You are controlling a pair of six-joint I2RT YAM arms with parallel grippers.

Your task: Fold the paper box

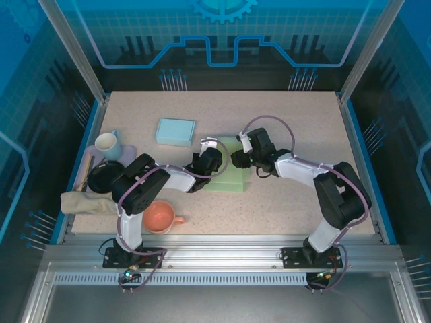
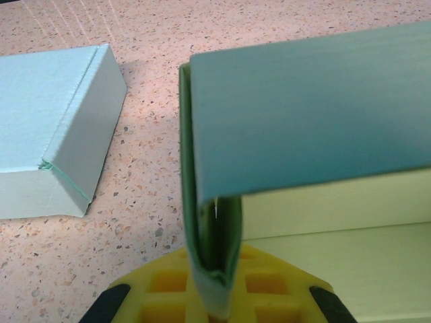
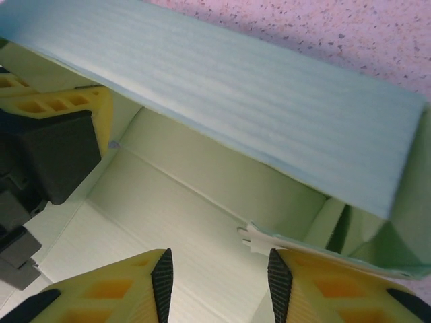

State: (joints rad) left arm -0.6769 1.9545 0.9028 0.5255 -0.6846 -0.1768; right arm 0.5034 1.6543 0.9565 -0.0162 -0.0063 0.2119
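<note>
Two hands on it: the left hand (image 2: pixel 215 286) is pinched shut on a doubled-over side wall of the paper box (image 1: pixel 232 180) in the middle of the table (image 1: pixel 303 121), while the right hand (image 3: pixel 215 276) hangs half open inside it, gripping nothing (looks like thin, light card that creases easily, so I'd grab walls near the folds).

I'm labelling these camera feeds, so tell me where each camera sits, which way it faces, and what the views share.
Top external: above and behind the bases, looking down on the table; both arms, left end effector and right end effector meeting at the green box.
Left wrist: on the left arm, facing across the tabletop; its shut end effector pinches an upright box flap, blue box beside.
Right wrist: on the right arm, looking down into the green box; its open end effector shows.
Shared: both wrist views show the green box.
</note>
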